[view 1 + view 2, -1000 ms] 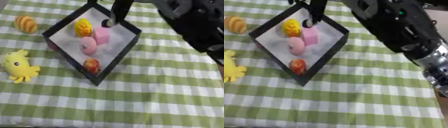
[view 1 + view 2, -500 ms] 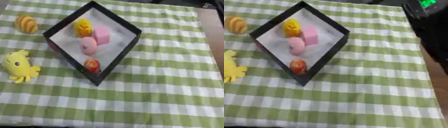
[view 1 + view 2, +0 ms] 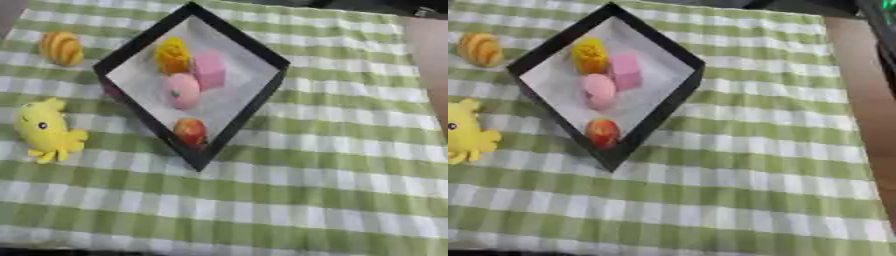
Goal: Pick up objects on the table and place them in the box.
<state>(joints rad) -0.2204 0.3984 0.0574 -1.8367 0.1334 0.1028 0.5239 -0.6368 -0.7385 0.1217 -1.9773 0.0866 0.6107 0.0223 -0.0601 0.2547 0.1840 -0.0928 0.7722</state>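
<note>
Surface covered edge to edge by a green and white checked cloth (image 3: 332, 165), bare brown strip (image 3: 866, 90) showing along the cloth's right edge, dark band (image 3: 350, 5) beyond the far edge, soft even light, no strong shadows

Home-like table (image 3: 332, 165), gingham cloth (image 3: 262, 210)

Neither arm nor robot hand shows clearly in either blurred view.
</note>
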